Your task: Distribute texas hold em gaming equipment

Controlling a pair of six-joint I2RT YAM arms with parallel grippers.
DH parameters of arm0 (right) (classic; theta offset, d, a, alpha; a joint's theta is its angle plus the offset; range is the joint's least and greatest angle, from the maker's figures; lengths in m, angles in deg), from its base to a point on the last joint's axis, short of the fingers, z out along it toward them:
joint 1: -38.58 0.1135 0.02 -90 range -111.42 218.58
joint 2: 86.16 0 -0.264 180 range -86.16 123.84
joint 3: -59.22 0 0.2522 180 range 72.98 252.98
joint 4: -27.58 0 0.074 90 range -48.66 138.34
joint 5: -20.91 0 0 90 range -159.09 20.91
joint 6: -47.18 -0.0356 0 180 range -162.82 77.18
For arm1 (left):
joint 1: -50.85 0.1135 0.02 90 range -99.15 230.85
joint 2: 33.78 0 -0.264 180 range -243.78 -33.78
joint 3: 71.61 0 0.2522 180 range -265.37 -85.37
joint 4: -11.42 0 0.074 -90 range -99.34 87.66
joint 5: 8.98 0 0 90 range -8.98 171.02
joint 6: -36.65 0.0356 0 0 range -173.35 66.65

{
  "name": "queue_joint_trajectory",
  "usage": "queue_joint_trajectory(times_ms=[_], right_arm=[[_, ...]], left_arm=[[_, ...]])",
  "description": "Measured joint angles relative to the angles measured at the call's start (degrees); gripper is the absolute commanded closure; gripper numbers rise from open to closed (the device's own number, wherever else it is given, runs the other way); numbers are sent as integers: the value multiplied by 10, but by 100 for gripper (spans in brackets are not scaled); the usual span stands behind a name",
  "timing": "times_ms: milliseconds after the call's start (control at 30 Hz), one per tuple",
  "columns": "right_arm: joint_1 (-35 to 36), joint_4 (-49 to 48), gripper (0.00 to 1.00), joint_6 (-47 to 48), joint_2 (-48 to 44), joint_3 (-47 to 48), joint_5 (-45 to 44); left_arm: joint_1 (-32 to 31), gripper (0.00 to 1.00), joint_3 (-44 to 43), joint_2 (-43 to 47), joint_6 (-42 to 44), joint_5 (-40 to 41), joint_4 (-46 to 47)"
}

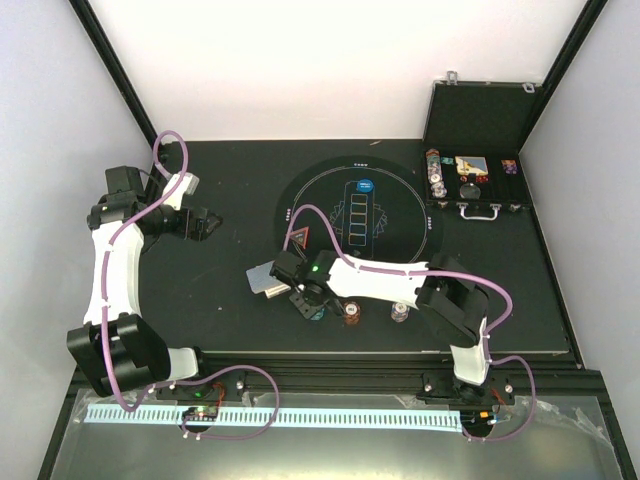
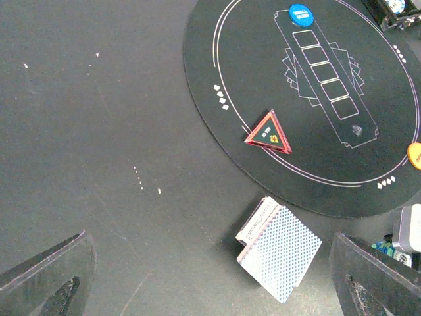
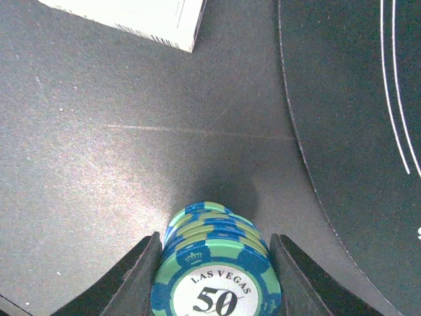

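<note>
Green-blue chip stack point(image 3: 214, 263): just off the mat point(image 3: 355, 131), bottom cut off from view.
Right jaws: clamped on that stack.
Left jaws: spread wide, empty.
Card deck point(image 2: 279, 253): on the table point(image 2: 99, 131) beside the mat.
Case point(image 1: 478, 110): lid up, chips point(image 1: 434, 170) inside, rest too small to tell.

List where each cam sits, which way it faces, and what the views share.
Top external: above and behind the arms, looking down on the table, mat and case; left arm and right arm show whole.
Left wrist: on the left arm, looking down at mat, triangle and deck; open left gripper, fingers in the bottom corners.
Right wrist: low over the table, facing forward and down; right gripper closed on a chip stack.
Shared: top and left wrist both show mat, triangle and deck.
</note>
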Motion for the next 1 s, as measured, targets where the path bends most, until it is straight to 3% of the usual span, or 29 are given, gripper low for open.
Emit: queue_joint_trajectory(times_ms=[267, 433, 700, 1000], right_arm=[[-9, 24, 77, 3, 0, 29, -5], [-57, 38, 78, 15, 11, 105, -10], [-142, 35, 81, 35, 130, 222, -19], [-170, 42, 81, 47, 207, 258, -12]], left_arm=[[0, 1, 0, 0, 0, 0, -4], [1, 1, 0, 0, 0, 0, -4], [1, 1, -10, 0, 0, 0, -9], [1, 1, -17, 0, 0, 0, -14]])
